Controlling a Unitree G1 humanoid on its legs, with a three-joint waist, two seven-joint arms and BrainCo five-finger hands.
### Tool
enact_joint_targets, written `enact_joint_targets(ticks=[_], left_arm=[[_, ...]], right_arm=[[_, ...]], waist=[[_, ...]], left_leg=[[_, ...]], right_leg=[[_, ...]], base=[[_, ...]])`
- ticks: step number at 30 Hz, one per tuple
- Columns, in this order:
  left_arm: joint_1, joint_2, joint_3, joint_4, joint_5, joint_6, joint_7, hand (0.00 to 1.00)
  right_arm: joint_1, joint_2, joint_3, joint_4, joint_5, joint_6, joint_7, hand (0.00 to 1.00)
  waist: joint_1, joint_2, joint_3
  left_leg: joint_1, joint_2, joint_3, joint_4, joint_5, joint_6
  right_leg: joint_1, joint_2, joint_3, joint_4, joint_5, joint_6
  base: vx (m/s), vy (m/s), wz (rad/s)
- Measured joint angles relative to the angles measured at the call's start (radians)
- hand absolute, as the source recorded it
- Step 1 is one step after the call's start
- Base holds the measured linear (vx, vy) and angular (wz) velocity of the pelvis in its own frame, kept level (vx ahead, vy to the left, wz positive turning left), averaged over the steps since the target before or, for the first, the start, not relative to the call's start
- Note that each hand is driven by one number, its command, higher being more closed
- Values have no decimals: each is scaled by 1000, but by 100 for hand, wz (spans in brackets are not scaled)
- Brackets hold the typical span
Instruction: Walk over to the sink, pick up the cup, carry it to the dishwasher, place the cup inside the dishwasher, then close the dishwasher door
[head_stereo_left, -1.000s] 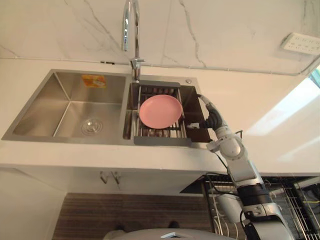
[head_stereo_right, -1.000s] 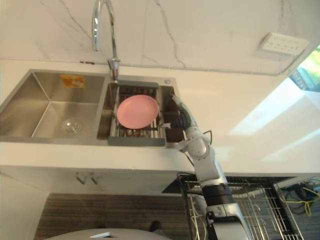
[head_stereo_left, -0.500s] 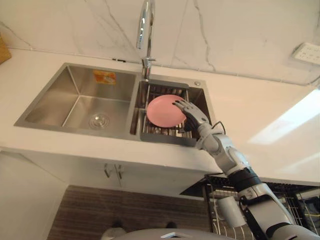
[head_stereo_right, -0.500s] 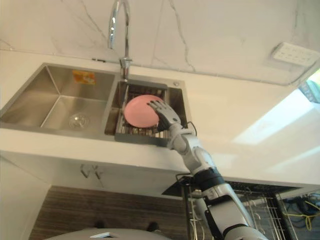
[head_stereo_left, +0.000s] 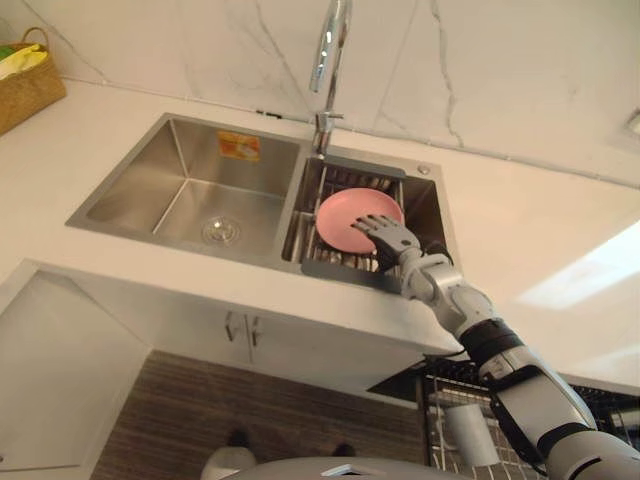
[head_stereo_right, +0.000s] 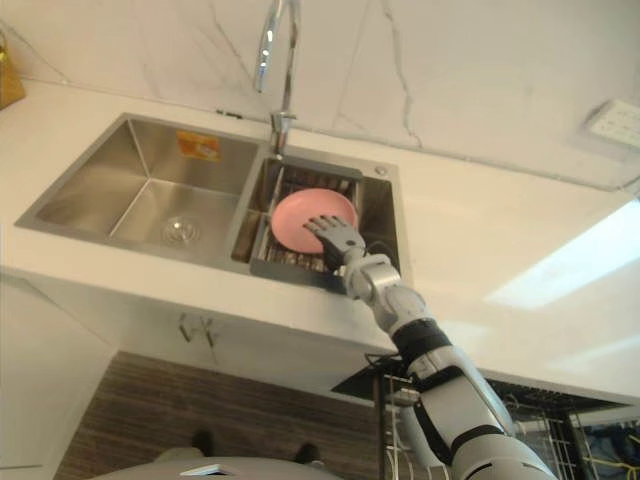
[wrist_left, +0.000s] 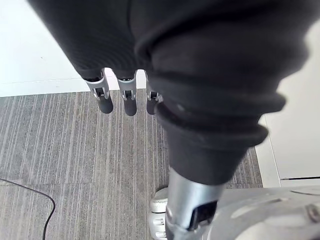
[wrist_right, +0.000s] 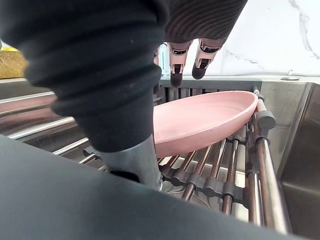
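Now, on your right hand (head_stereo_left: 392, 238), straight loose fingers (wrist_right: 177, 70) hover at the pink plate's (head_stereo_left: 348, 215) 5 o'clock rim, gripping nothing. The plate rests on the rack (wrist_right: 267, 175) in the sink's (head_stereo_left: 150, 190) 3 o'clock basin. Your left hand (wrist_left: 129, 100) hangs relaxed. The cup is in the wire rack below the counter.

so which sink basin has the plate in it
The right basin, where the pink plate lies on a rack; the left basin holds no dishes.

My right hand (head_stereo_left: 390, 240) is silver, dark-tipped; plate (head_stereo_left: 345, 212) pink, sink (head_stereo_left: 150, 190) steel-grey, wall (head_stereo_left: 500, 60) white marble with grey veins.
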Motion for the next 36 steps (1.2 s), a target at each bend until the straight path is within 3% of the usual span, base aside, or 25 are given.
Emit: enact_joint_targets(ticks=[22,23,28,34,36], left_arm=[[7,25,-65,-33,0,-3,-18,0],[7,25,-65,-33,0,-4,-18,0],[6,25,-66,-32,0,-4,-25,0],[5,27,-67,-32,0,-15,-29,0],[5,27,-68,-32,0,-21,-29,0]], right_arm=[[-82,3,58,220,-63,75,0,0],[-88,2,57,238,-63,81,0,100],[-108,3,56,254,-62,80,-3,100],[-128,3,44,276,-56,81,-47,100],[-128,4,42,298,-56,81,-95,100]], waist=[[41,-4,33],[44,-3,34],[43,1,53],[50,1,54],[50,1,54]], left_leg=[[-4,-27,-35,-3,17,16],[-4,-27,-35,-3,18,16],[-1,-28,-35,-4,18,17],[-2,-28,-35,-4,17,16],[-2,-28,-35,-4,17,16]], right_leg=[[20,-19,-35,0,9,6],[20,-20,-35,0,9,6],[30,-21,-35,0,8,7],[30,-21,-35,0,7,7],[31,-21,-35,1,7,7]], base=[[2,11,5],[0,0,0],[0,0,0],[16,6,0],[0,0,0]])
